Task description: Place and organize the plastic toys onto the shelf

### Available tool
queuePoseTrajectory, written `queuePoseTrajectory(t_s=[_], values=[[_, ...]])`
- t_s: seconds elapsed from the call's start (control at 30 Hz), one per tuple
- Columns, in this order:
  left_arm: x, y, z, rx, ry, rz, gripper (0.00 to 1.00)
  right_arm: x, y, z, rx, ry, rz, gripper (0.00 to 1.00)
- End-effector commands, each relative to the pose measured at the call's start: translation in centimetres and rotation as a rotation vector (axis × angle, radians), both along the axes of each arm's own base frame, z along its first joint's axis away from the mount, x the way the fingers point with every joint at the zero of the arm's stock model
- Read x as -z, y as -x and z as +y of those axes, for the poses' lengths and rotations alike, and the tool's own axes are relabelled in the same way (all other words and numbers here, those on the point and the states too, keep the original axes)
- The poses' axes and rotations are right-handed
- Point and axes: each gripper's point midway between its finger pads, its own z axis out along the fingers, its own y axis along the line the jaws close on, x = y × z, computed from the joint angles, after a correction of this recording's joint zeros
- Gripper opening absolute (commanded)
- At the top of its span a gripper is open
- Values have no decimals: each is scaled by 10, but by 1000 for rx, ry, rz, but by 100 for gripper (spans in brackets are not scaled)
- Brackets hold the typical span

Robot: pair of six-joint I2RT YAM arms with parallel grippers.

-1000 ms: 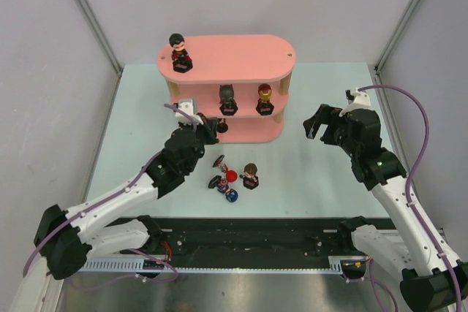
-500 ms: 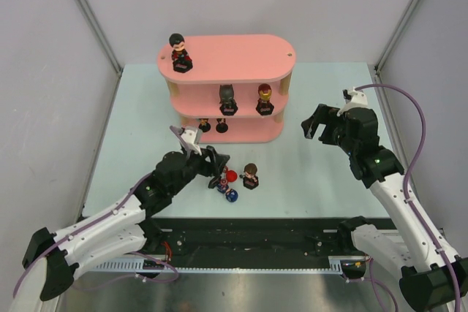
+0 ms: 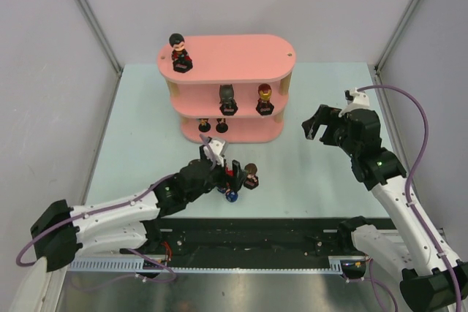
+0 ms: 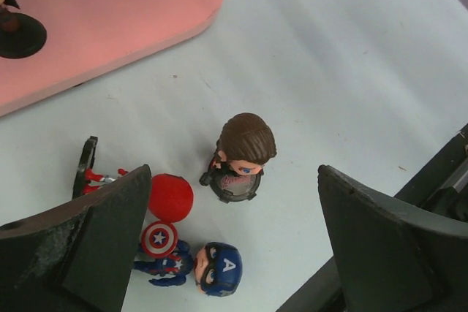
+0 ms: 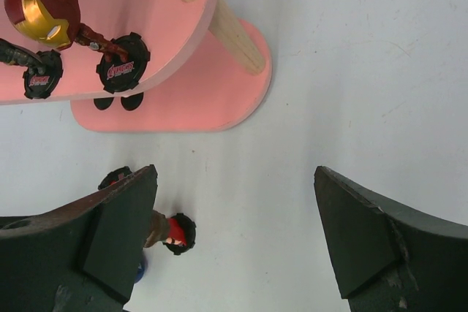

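The left pincer (image 4: 232,213) is spread wide with nothing in it, hanging over the three toys not yet shelved. They sit bunched on the pale surface (image 4: 351,56), just in front of the shelf (image 3: 241,52). The main risk is that crowding. The brown-haired toy (image 4: 245,144) stands upright between the jaws. The red-headed toy (image 4: 170,196) lies on its side right at the left finger's edge, and the blue-helmeted toy (image 4: 218,267) lies touching or almost touching it. If the pincer comes straight down, that finger would likely press on or shove the red head, which is round and could roll away. A careless squeeze could also tip the standing toy or trap two at once. The lying toys offer only smooth heads and thin bodies to hold, so one may well pop out of the grip. Further out, the shelf already carries toys on all three tiers, and a hurried placement under a board could knock one over. The right pincer (image 5: 234,202) is also spread and empty, off to the shelf's right, well away from the pile.
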Motion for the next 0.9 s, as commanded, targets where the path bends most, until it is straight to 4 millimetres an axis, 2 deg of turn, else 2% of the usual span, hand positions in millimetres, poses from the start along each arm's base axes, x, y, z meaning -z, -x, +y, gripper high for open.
queuePoseTrajectory(t_s=[0.0, 0.07, 0.2, 0.5, 0.67, 0.87], values=[[-23, -11, -18, -103, 33, -44, 100, -17, 2, 1, 2, -32, -42, 94], [-23, -10, -23, -142, 29, -44, 100, -17, 2, 0, 4, -32, -43, 94], [-8, -10, -34, -168, -2, -18, 100, -17, 3, 0, 1, -30, -42, 94], [12, -12, -46, -181, -32, -1, 100, -15, 2, 0, 1, -27, -38, 94], [22, -12, -48, -179, -65, 3, 99, -15, 2, 0, 0, -25, -39, 94], [31, -12, -45, -199, -68, 8, 92, -15, 2, 0, 2, -26, -37, 94]])
